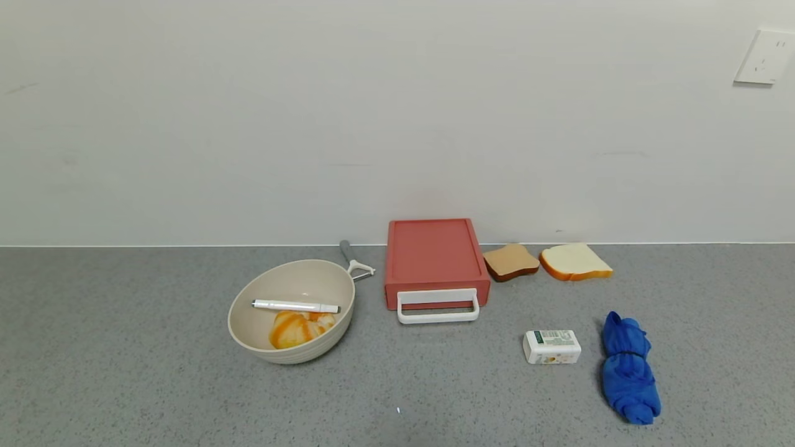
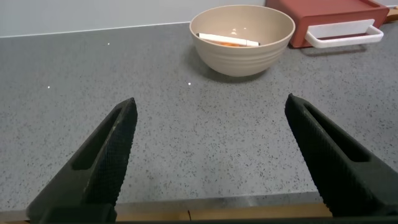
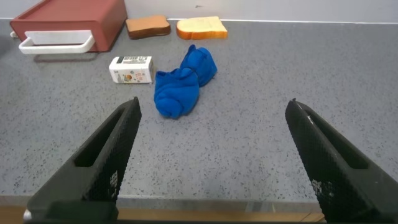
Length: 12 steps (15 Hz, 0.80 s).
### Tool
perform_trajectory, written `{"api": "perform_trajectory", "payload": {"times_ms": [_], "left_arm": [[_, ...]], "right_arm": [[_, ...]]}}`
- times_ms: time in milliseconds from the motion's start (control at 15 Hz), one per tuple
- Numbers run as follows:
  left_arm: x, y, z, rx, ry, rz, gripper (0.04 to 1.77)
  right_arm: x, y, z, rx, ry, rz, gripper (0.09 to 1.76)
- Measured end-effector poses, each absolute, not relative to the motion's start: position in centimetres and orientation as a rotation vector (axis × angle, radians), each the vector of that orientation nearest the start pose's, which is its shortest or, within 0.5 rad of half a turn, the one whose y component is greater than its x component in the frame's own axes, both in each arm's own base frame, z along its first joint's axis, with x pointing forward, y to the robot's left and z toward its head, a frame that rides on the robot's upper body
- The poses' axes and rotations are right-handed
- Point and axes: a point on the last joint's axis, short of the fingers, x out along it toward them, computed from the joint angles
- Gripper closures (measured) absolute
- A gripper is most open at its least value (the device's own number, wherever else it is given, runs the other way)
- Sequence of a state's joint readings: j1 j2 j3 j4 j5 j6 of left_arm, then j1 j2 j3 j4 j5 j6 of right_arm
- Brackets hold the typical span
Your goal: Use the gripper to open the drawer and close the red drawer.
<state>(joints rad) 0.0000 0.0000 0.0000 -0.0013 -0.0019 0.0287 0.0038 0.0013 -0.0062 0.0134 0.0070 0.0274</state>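
Note:
The salmon-red drawer (image 1: 435, 257) sits shut against the back wall, its white loop handle (image 1: 438, 307) facing me. It also shows in the left wrist view (image 2: 329, 18) and in the right wrist view (image 3: 71, 22). Neither gripper shows in the head view. My left gripper (image 2: 211, 112) is open and empty over the table's front edge, far from the drawer. My right gripper (image 3: 214, 115) is open and empty over the front edge too, on the drawer's right.
A beige bowl (image 1: 292, 310) holding a white pen (image 1: 295, 306) and an orange croissant stands left of the drawer, a peeler (image 1: 354, 261) behind it. Two bread slices (image 1: 546, 262), a small white box (image 1: 551, 346) and a blue cloth (image 1: 627, 369) lie to the right.

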Motion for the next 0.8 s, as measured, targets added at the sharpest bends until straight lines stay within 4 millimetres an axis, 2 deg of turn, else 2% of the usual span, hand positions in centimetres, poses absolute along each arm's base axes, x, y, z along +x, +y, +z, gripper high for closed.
{"api": "perform_trajectory", "payload": {"times_ms": [800], "left_arm": [[-2.29,-0.02,7.57,0.021,-0.001,-0.01,0.09]], "right_arm": [[-2.33,0.0,7.57,0.027,0.013,0.009,0.14]]}}
